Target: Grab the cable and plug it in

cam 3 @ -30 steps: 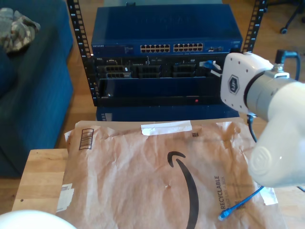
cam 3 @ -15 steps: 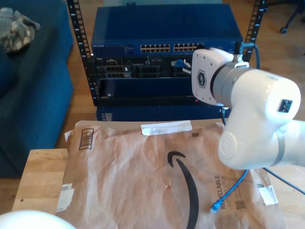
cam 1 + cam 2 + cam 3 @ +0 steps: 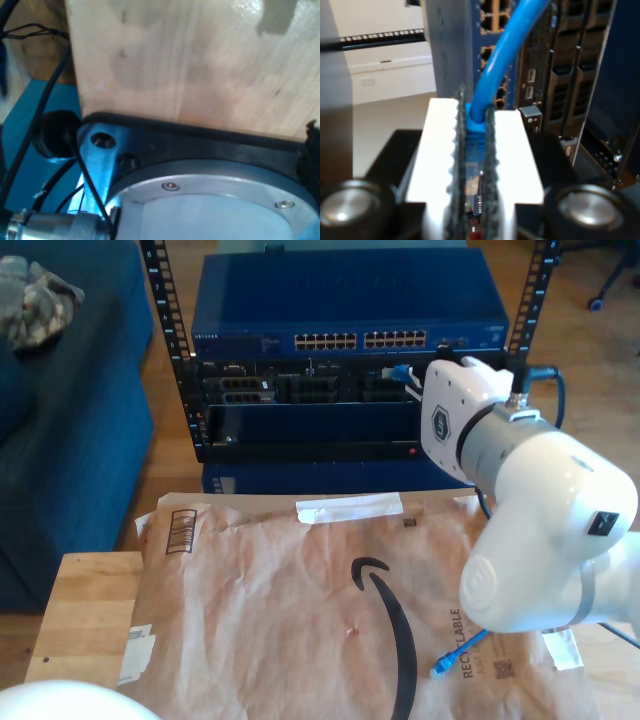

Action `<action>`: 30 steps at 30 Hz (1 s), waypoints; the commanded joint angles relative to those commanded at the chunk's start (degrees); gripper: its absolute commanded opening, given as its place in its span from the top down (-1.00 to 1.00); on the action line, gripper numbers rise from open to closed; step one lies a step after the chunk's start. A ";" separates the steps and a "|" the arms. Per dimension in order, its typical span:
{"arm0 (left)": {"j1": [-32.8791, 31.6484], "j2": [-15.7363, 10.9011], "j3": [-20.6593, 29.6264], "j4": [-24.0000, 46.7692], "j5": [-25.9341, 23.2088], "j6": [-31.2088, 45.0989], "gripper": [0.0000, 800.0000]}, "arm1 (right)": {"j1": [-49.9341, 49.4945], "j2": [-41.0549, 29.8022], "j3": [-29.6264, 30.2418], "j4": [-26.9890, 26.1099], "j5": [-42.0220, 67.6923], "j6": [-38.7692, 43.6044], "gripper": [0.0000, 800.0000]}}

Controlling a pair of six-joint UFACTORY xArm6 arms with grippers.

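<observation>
My second gripper [image 3: 474, 150] around the cable [image 3: 507, 55].

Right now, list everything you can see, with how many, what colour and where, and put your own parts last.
Cable: one, bright blue, loose plug lying on the paper at the exterior view's lower right, other end pinched in my second gripper.
Network switch: one, dark blue, top of the rack.
Rack: one, black, behind the table.
Paper mailer: one, brown, spread over the table.
Table: one, light wood, bare at the exterior view's lower left.
Sofa: one, blue, the exterior view's left.
Second gripper: one, white pads, before the switch ports.
Arm: one, white, the exterior view's right.
</observation>
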 joint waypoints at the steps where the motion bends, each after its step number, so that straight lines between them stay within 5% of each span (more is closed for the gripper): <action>1: 0.00 0.00 0.00 0.00 0.00 0.00 -1.00 | 0.00 -0.26 0.00 0.09 0.09 0.00 1.00; 8: 0.00 0.00 0.00 0.00 0.00 0.00 -1.00 | 0.26 0.35 -2.02 0.44 -1.41 -0.18 1.00; 20: 0.00 0.00 0.00 0.00 0.00 0.00 -1.00 | 0.18 20.22 -14.77 2.37 -14.33 2.90 1.00; 30: 0.00 0.00 0.00 0.00 0.00 0.00 -1.00 | 3.69 24.35 -16.70 9.41 -20.75 2.64 1.00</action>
